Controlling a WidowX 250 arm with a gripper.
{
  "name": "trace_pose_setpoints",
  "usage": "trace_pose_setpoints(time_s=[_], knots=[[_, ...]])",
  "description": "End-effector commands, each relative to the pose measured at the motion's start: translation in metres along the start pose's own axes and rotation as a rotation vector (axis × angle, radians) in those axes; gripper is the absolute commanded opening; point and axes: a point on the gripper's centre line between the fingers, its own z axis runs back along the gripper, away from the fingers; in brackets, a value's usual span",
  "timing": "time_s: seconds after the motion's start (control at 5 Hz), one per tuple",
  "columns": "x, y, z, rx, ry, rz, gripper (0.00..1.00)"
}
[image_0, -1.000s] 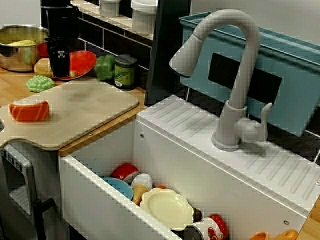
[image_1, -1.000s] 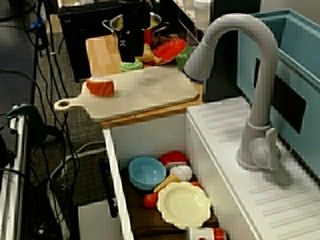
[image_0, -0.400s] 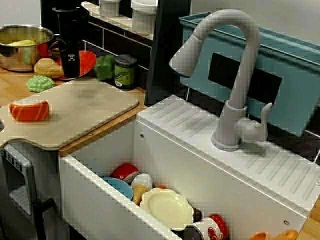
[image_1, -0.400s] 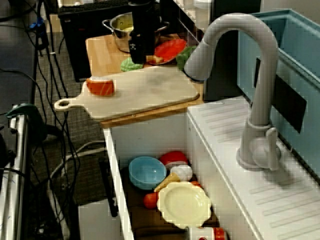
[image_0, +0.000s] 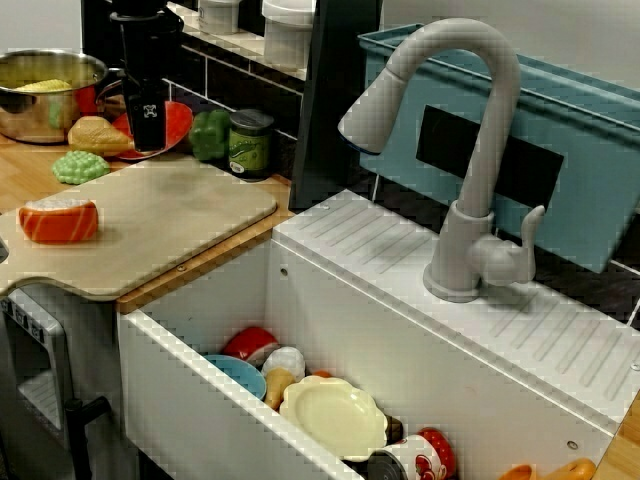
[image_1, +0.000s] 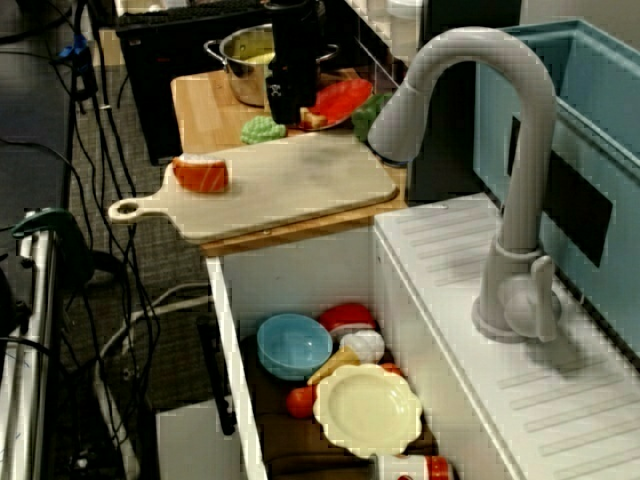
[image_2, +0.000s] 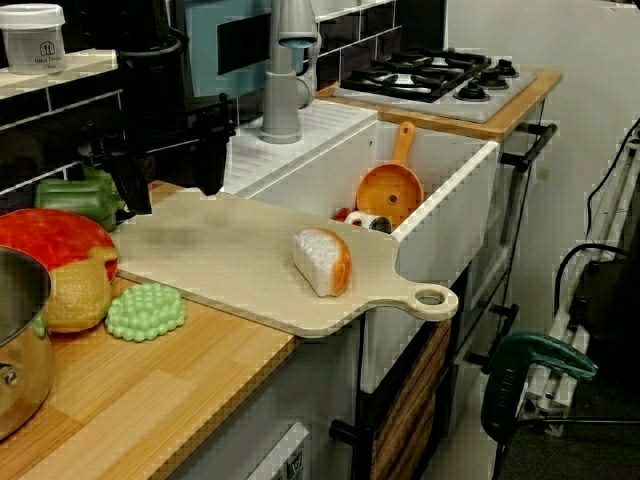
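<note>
Black pincer (image_2: 172, 190), fingers spread apart in the view along the counter: hangs low over the far end of the cutting board, beside the round red plastic plate (image_0: 178, 122), with nothing pinched. As for the plate: sits on the wooden counter (image_2: 150, 390) just behind the pale cutting board (image_0: 160, 215), between the steel pot (image_0: 40, 100) and the green toy pepper (image_0: 210, 135), with the tan bread-like toy (image_0: 95, 134) resting at its pot side.

Risks, as a judgement only: crowded spot, so may knock the tan bread-like toy or the green bumpy toy (image_0: 80, 167) with one spread finger. May press on the rim and tip the light plate up, or push it against the pepper and the dark green jar (image_0: 250, 143). May also catch only the thin rim and lose it through a weak pinch.
</note>
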Motion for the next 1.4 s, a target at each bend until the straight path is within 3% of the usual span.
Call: trace_pose_setpoints(time_s=[0.0, 0.4, 0.8, 1.2], knots=[[0.002, 0.013, 0.019, 0.040, -0.066, 0.029, 1.00], [0.006, 0.019, 0.024, 0.069, -0.143, 0.066, 1.00], [0.014, 0.029, 0.013, 0.123, -0.140, 0.129, 1.00], [0.014, 0.049, 0.022, 0.122, -0.177, 0.153, 1.00]])
